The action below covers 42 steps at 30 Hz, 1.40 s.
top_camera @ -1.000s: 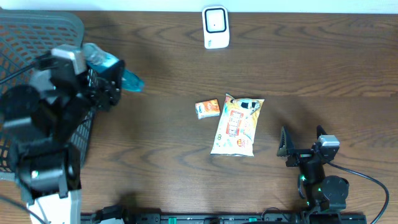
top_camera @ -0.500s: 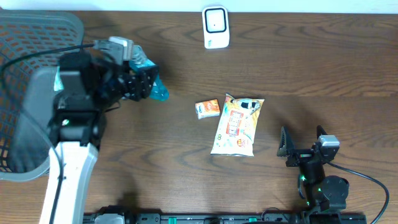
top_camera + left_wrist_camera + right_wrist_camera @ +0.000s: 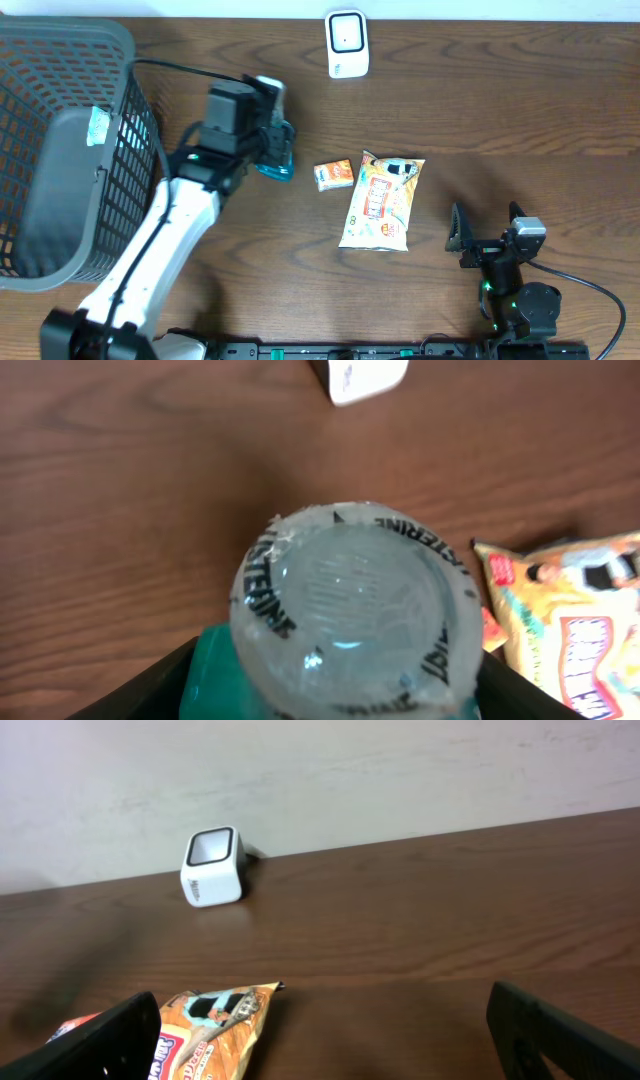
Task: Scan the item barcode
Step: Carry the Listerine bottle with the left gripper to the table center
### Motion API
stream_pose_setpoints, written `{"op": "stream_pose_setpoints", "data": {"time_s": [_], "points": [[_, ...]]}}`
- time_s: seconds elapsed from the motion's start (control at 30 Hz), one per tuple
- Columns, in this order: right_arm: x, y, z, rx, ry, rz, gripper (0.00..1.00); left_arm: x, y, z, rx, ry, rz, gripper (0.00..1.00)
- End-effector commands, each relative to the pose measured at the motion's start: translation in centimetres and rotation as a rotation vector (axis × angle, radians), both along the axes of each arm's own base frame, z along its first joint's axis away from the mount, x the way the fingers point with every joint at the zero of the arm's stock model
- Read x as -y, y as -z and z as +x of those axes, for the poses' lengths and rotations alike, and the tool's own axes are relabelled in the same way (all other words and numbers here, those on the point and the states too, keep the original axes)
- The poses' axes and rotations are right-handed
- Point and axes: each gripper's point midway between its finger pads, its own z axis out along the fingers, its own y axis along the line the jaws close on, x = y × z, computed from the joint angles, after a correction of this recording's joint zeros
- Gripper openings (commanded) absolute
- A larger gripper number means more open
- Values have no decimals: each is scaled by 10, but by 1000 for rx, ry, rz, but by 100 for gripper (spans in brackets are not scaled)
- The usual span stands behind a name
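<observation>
My left tool (image 3: 268, 148) was clamped on the bottle (image 3: 350, 610) over the bench (image 3: 500, 100), short of the scanner (image 3: 347, 43), right tool (image 3: 485, 232) gaping idle; I judged the carry underway, needing the bottle set down on the bench next.

A: Was any writing readable there?

B: Yes, one brand name. "LISTERINE" stood in black capital letters on the clear label around the rim of the bottle (image 3: 350, 620), in the left wrist view. It was repeated along the rim, partly cut off.

A: And the snack bag (image 3: 575, 625)?

B: It carried print, but it was too blurred to read. The mark on the white scanner (image 3: 212, 867) was too small.
</observation>
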Motion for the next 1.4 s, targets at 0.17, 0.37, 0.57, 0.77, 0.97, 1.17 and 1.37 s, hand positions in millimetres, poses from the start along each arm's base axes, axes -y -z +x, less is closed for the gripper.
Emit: {"op": "stream_pose_setpoints", "data": {"time_s": [0.17,0.37,0.57,0.77,0.97,1.17,1.37], "points": [[0,0,0,2,3,-10,99,13,33,19,-26,-103,35,49],[0,0,0,2,3,-10,99,18,47,34,-64,-236,-88,46],[0,0,0,2,3,-10,99,22,56,33,-69,-258,-69,45],[0,0,0,2,3,-10,99,21,53,32,-2,-308,29,45],[0,0,0,2,3,-10,99,26,54,28,56,-329,84,45],[0,0,0,2,3,-10,99,20,67,23,68,-386,80,46],[0,0,0,2,3,-10,99,23,72,19,65,-377,81,58]]}}
